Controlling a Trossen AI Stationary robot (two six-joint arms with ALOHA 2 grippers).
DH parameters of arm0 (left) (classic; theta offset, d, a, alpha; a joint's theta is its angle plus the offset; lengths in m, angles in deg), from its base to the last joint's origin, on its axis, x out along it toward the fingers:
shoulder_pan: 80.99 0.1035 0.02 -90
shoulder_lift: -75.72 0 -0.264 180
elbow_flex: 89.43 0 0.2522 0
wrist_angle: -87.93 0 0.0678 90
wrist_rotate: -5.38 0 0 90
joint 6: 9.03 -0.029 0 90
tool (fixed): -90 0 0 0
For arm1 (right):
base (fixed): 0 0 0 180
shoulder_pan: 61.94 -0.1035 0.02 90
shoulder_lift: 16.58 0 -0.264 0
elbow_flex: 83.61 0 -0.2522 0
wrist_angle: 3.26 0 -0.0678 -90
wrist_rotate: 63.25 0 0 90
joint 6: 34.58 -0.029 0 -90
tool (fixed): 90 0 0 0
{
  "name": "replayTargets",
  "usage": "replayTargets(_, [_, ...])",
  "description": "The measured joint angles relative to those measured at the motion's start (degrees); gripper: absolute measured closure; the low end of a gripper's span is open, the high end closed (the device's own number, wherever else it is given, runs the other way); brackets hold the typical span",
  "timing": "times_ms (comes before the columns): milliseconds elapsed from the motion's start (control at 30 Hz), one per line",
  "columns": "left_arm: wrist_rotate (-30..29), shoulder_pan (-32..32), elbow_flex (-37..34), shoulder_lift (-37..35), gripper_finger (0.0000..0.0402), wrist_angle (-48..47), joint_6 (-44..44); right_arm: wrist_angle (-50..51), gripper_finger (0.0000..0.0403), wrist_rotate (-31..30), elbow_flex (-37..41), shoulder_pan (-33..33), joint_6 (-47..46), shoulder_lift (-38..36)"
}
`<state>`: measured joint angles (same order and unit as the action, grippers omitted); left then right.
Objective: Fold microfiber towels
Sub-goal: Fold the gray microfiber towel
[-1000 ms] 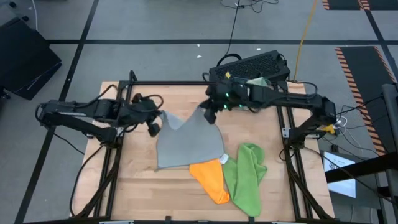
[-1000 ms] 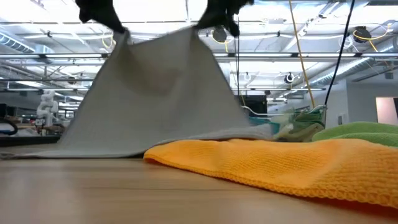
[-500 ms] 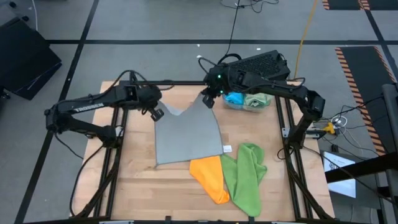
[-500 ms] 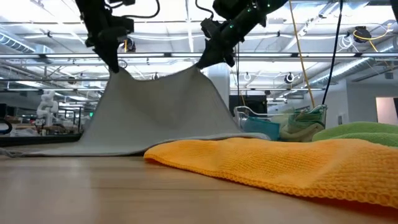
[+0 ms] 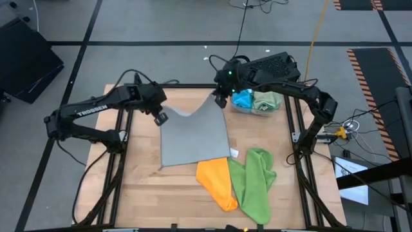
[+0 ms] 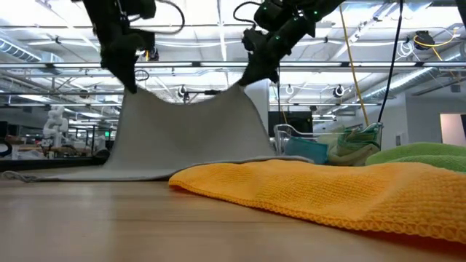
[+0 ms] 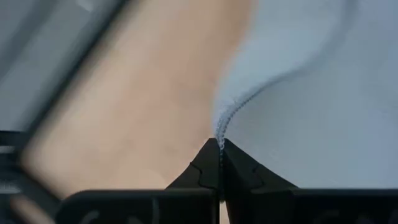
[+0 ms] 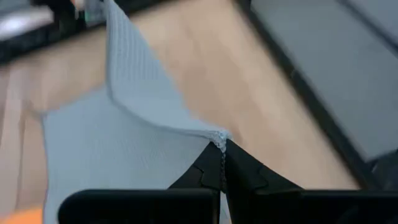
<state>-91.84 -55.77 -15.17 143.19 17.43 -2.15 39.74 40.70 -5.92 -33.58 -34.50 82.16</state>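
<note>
your left gripper (image 5: 159,118) and right gripper (image 5: 219,101) each pinch a far corner of the grey towel (image 5: 193,138), just behind the orange towel (image 5: 216,183); uneven pulling could slip a corner free

light: bright, even overhead | shadows: soft | blur: both wrist views

Two black jointed arms, thin black cables looping off them. Left arm (image 5: 96,111) has white TROSSEN lettering (right arm (image 5: 283,87) shows green lights).
</note>
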Motion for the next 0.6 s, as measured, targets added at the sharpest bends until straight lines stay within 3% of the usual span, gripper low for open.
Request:
replayTargets(200, [10.99, -3.44, -5.06, 0.03, 0.0395, -0.08, 0.99, 9.09, 0.0403, 5.86, 0.49, -2.13, 0.39, -0.02])
replayTargets(367, [14.38, -8.05, -8.27, -0.04, 0.0392, 0.68, 3.99, 12.60, 0.0403, 9.11, 3.41, -5.35, -0.50, -0.06])
replayTargets(600, [18.62, -15.74, -14.07, -0.03, 0.0396, 10.45, 12.27, 11.89, 0.0403, 10.64, 11.20, -11.34, -4.26, -0.04])
